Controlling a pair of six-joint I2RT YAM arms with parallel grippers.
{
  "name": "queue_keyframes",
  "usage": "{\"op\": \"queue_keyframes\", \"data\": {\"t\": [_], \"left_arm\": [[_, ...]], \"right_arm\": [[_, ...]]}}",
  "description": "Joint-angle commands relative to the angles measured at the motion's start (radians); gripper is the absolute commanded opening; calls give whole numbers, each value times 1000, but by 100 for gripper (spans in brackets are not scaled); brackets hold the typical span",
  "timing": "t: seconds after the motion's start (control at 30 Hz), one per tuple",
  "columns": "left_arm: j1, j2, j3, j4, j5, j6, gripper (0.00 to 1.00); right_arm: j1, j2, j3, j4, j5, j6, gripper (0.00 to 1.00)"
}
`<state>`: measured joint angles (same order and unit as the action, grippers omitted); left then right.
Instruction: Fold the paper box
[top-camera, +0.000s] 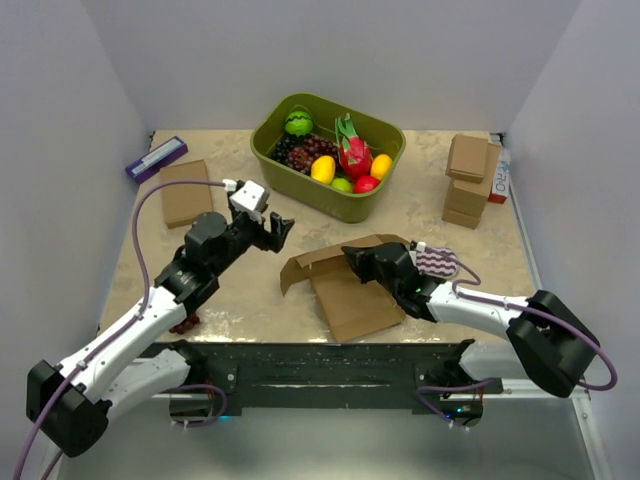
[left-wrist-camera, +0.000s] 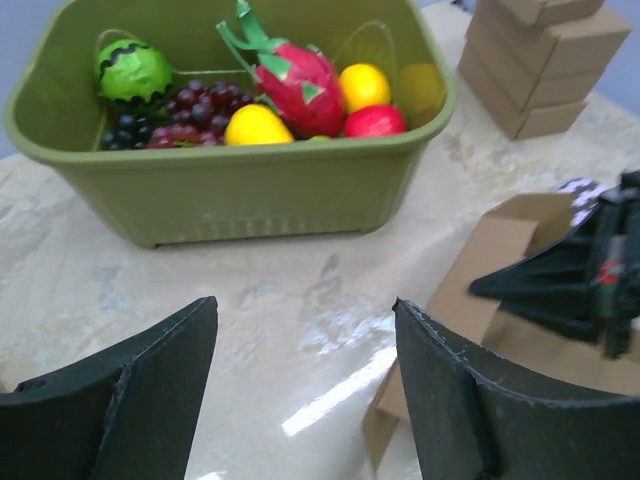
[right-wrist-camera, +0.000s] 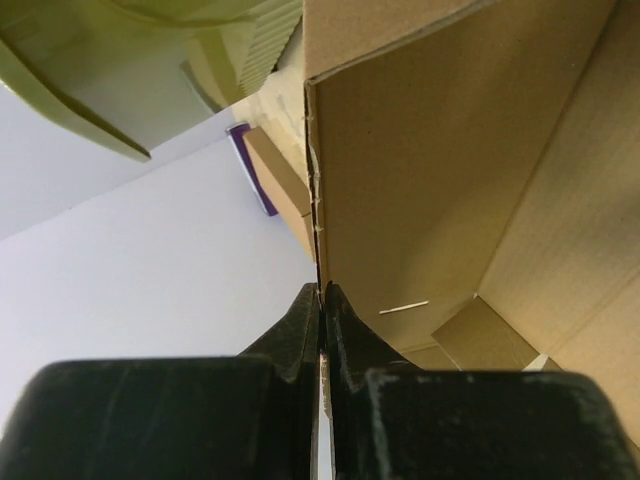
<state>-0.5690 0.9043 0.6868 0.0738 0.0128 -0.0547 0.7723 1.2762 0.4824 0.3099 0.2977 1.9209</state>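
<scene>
The paper box (top-camera: 350, 290) is a brown cardboard die-cut piece, partly folded, lying at the table's middle front with flaps raised at its far side. My right gripper (top-camera: 356, 262) is shut on one upright wall of the box; in the right wrist view the jaws (right-wrist-camera: 321, 292) pinch the thin edge of that cardboard wall (right-wrist-camera: 420, 180). My left gripper (top-camera: 280, 228) is open and empty, held above the table to the left of the box; in the left wrist view (left-wrist-camera: 305, 330) the box (left-wrist-camera: 490, 270) shows at the right.
A green tub (top-camera: 328, 155) of toy fruit stands at the back middle. Stacked small brown boxes (top-camera: 470, 180) stand at the back right. A flat brown box (top-camera: 185, 192) and a purple item (top-camera: 156, 158) lie at the back left.
</scene>
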Motion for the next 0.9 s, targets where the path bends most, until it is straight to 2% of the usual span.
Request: {"op": "queue_keyframes", "data": {"t": [0.0, 0.17, 0.27, 0.47, 0.87], "left_arm": [[-64, 89, 83, -109, 18, -198, 74], [-71, 149, 48, -114, 134, -394, 71], [-74, 165, 8, -89, 176, -459, 70], [-81, 194, -32, -5, 213, -510, 69], [-109, 275, -46, 46, 262, -548, 68]], "right_arm": [[7, 6, 39, -20, 63, -31, 0], [8, 3, 38, -25, 78, -37, 0], [8, 6, 33, -19, 77, -39, 0], [10, 5, 30, -17, 77, -48, 0], [10, 3, 16, -8, 78, -45, 0]]}}
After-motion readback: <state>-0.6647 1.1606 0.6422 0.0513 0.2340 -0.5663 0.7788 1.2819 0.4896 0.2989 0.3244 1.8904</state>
